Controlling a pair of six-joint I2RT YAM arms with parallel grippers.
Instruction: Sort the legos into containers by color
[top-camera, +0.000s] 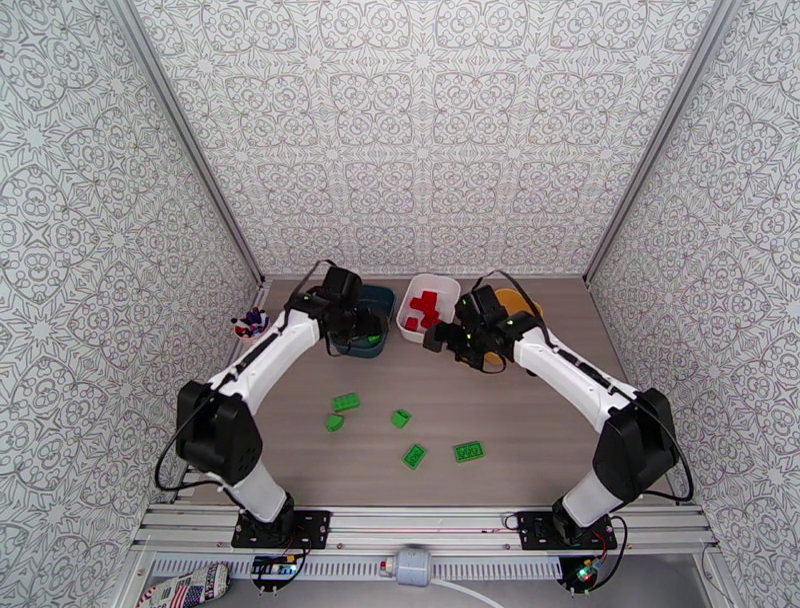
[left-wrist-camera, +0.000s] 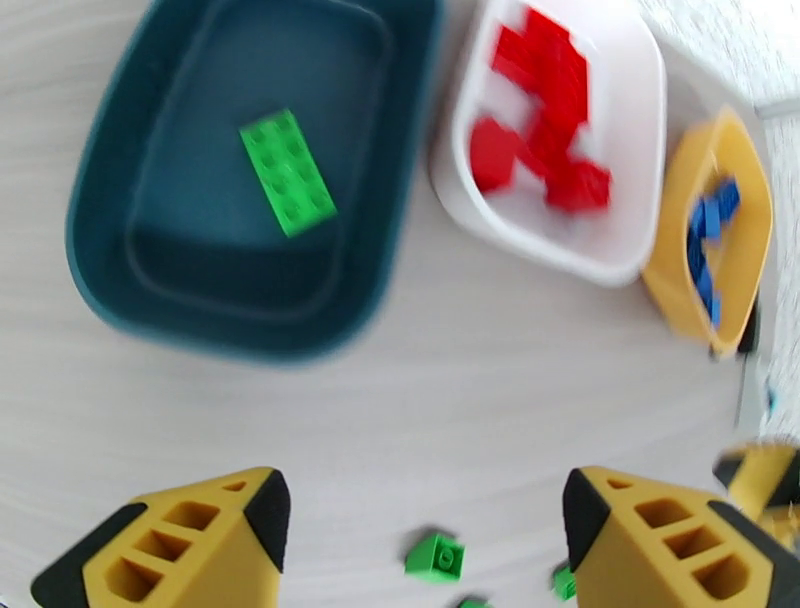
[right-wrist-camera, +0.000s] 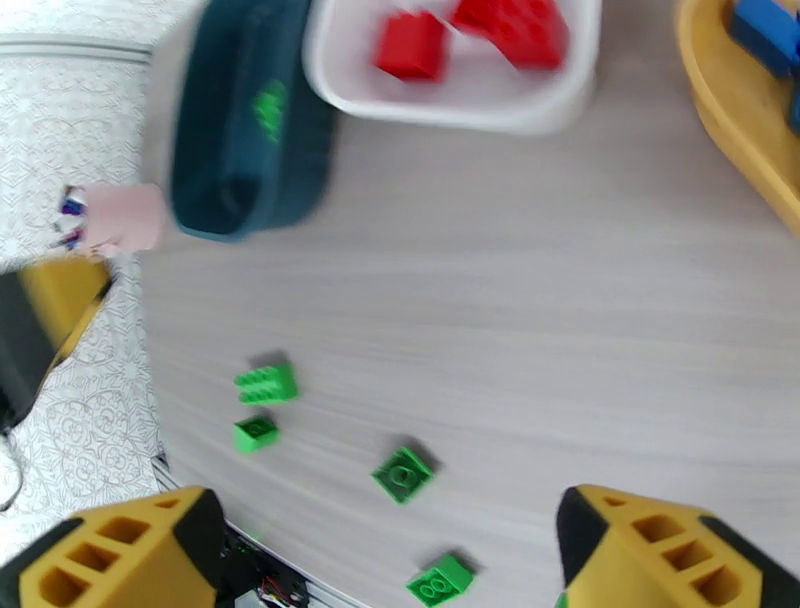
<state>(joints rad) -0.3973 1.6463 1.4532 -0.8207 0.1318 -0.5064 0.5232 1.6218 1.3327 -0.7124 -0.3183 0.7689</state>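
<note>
We are hovering our left gripper (left-wrist-camera: 425, 510) with its fingers spread and empty by the near side of the dark teal tray (left-wrist-camera: 100, 230), where one long green brick (left-wrist-camera: 288, 172) is lying. Our right gripper (right-wrist-camera: 388, 525) is hanging spread and empty over the table (right-wrist-camera: 560, 300). Red bricks (left-wrist-camera: 545, 100) are sitting in the white tray (left-wrist-camera: 645, 150) and blue bricks (left-wrist-camera: 712, 240) in the yellow tray (left-wrist-camera: 685, 170). Five loose green bricks (top-camera: 346, 402) are lying on the table nearer us.

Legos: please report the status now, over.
Left gripper open, empty. Right gripper open, empty. One green brick in teal tray, five green legos loose on table. Pink cup aside, far left.
</note>
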